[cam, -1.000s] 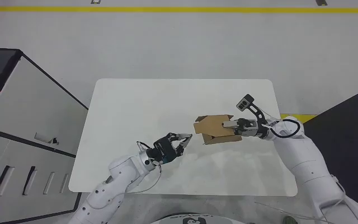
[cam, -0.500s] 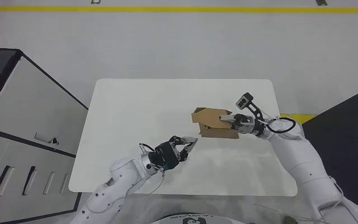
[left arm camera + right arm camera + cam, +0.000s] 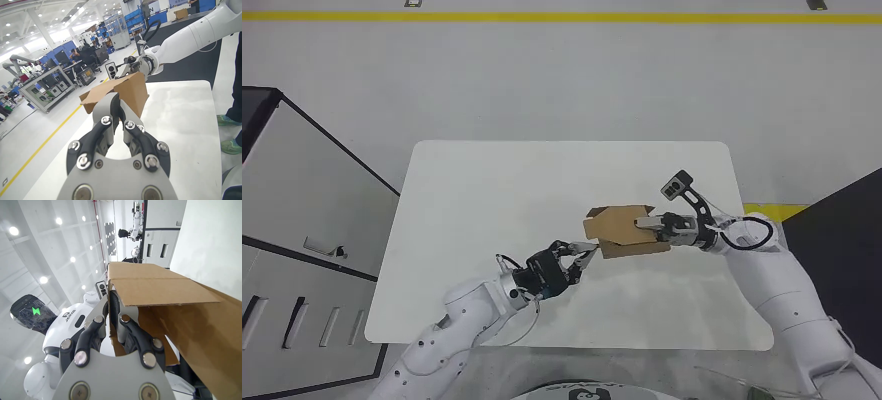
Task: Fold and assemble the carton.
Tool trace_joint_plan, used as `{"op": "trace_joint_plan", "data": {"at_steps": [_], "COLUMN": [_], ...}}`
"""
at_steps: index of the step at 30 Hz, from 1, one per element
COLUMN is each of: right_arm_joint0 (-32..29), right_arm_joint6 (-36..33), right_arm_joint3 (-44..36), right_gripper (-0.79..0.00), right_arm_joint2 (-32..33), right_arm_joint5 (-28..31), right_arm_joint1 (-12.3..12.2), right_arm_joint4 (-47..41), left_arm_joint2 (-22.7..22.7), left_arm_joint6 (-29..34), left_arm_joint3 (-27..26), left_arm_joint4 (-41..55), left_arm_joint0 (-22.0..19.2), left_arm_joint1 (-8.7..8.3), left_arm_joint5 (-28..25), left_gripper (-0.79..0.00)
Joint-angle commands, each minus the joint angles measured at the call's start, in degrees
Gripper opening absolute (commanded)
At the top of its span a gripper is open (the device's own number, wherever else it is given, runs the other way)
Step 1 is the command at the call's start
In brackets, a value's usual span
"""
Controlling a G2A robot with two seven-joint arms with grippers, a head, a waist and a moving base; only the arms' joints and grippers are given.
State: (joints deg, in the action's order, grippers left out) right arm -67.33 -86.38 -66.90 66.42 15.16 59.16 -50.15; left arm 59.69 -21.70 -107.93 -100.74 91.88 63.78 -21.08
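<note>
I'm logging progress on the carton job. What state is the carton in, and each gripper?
carton: partly opened, tilted, flaps not folded shut, held by one wall.
right gripper: shut on the carton's wall.
left gripper: close to the carton's near corner; contact unclear.

The brown cardboard carton has plain faces, with no lettering on them. In the room far behind the carton, a pale upright panel bears large dark letters, partly hidden by equipment in front. Near that panel, a blue banner carries white characters too small to make out. Beyond the carton, a yellow line marks the grey floor.
</note>
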Motion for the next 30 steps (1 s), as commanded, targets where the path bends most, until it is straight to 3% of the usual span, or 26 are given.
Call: {"op": "trace_joint_plan", "data": {"at_steps": [1, 16, 30], "right_arm_joint0": [-0.04, -0.50, -0.19], "right_arm_joint6": [-0.56, -1.06, 2.39], "right_arm_joint3": [0.04, -0.38, -2.10], "right_gripper": [-0.785, -0.785, -0.785], "right_arm_joint2": [0.12, 0.43, -0.74], "right_arm_joint5": [0.09, -0.22, -2.29], "right_arm_joint1": [0.02, 0.16, -0.06], "right_arm_joint4": [-0.17, 1.27, 10.20], "left_arm_joint2": [-0.06, 0.29, -0.11], "left_arm_joint6": [0.01, 0.38, 0.49], "left_arm_joint3": [0.10, 0.77, -0.64], "left_arm_joint4": [0.07, 0.85, -1.60], "left_arm_joint0": [-0.09, -0.05, -0.28], "left_arm_joint1": [-0.01, -0.14, -0.34], "left_arm_joint5": [-0.01, 1.13, 1.21], "left_gripper": [-0.785, -0.785, -0.785]}}
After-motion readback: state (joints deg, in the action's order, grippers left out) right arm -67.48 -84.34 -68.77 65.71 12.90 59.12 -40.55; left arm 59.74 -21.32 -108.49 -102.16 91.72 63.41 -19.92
